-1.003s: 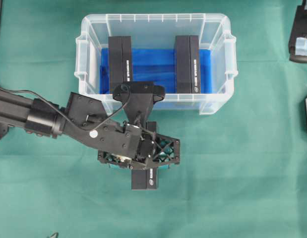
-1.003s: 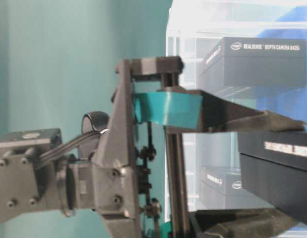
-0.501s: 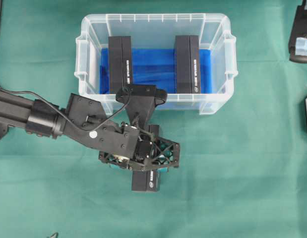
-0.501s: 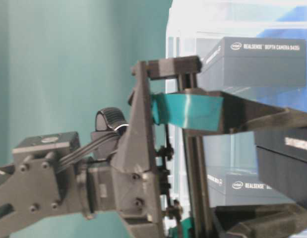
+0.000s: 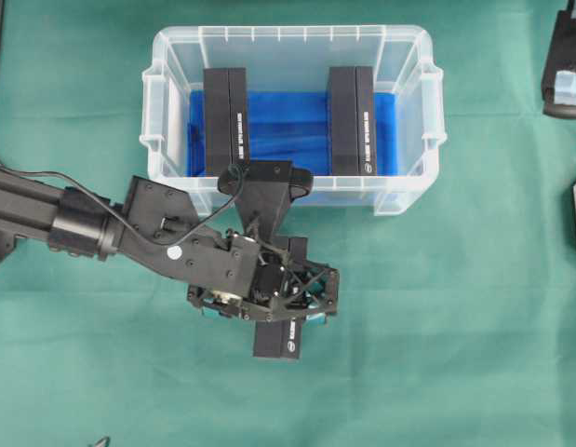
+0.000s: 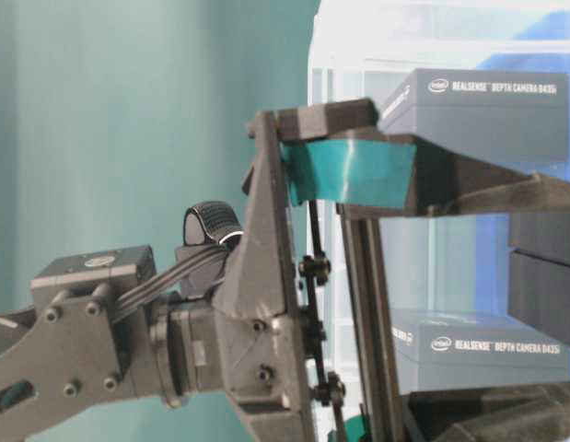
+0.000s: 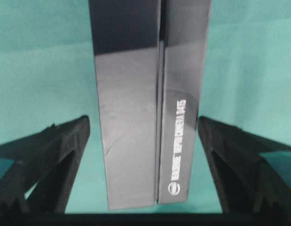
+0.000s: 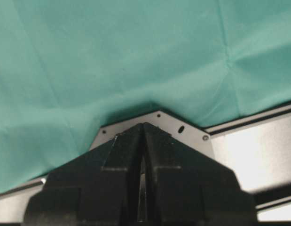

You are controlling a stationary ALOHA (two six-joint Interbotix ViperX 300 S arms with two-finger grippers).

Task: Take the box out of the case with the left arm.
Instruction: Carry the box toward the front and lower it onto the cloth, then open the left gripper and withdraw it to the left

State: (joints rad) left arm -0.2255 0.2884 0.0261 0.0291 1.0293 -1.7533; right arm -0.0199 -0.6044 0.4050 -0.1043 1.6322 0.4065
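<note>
A black box with white lettering lies on the green cloth in front of the case, outside it. My left gripper hangs over this box and is open. In the left wrist view the box stands between the two fingers with green cloth showing in the gap on each side. The clear case has a blue bottom and holds two more black boxes, one on the left and one on the right. My right gripper is shut on nothing, over a metal plate at the cloth's edge.
Parts of the right arm sit at the far right edge of the overhead view. The left arm reaches in from the left, just in front of the case's near wall. Green cloth covers the table.
The left jaws have opened and let go of the box, which now lies on the cloth a little to the right. The gripper sank slightly before that.
</note>
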